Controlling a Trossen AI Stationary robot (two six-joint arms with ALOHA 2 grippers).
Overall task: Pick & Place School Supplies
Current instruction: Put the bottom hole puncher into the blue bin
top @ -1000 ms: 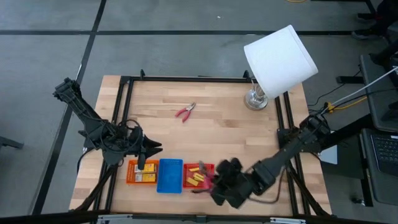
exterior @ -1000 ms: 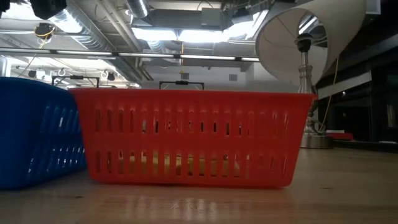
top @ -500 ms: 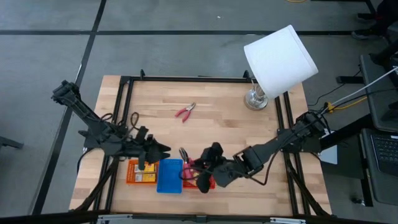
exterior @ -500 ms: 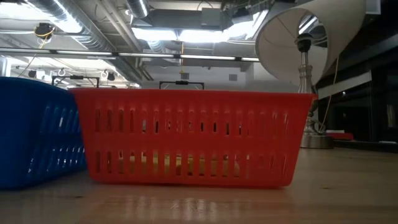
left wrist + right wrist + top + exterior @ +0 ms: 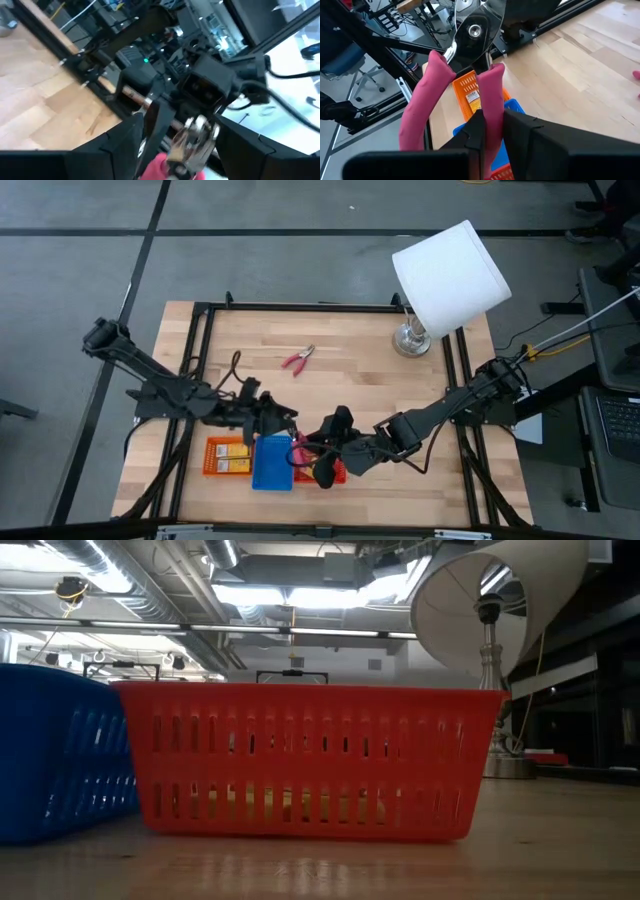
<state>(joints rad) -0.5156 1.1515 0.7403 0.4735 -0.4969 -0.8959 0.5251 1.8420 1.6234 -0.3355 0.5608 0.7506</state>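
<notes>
A pair of pink-handled pliers [image 5: 451,95] was pinched by one handle in the right gripper [image 5: 322,452], raised high above the seam between the blue tray [image 5: 273,463] and the red tray [image 5: 338,471]. Half a second before, the left gripper [image 5: 285,420] had hung back over the orange tray [image 5: 228,457]; it had since swung across with fingers spread wide, empty, nearly meeting the pliers, which suggested a handover. The orange tray held yellow packets [image 5: 235,463], the red one small yellow pieces, dimly visible through its slats. A second pair of pliers [image 5: 297,359] lay well apart on the table [image 5: 350,380].
</notes>
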